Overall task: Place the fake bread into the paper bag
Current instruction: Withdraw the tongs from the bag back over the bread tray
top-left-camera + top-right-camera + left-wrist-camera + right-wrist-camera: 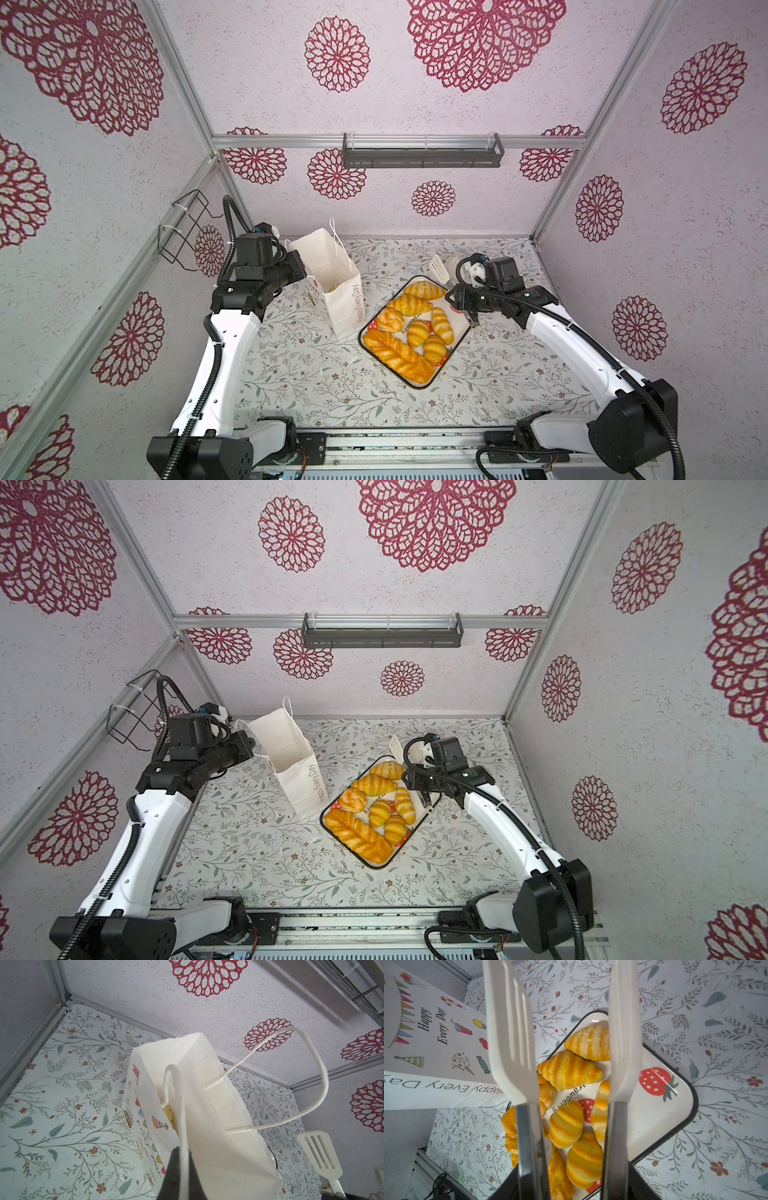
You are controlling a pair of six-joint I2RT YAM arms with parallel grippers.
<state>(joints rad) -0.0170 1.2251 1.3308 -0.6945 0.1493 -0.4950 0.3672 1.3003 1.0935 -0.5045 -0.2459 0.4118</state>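
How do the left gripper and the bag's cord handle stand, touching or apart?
Touching: the left wrist view shows the left gripper shut on the cord handle of the paper bag.

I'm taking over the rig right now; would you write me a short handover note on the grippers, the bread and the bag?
Left gripper: shut on a cord handle of the paper bag, whose mouth is open.
Right gripper: part open, holding white tongs; their blades are apart and empty above the tray.
The bag stands beside the tray, to its left in both top views.
Done: at least one yellow piece lies inside the bag.
Left: seven pieces of fake bread on the tray.
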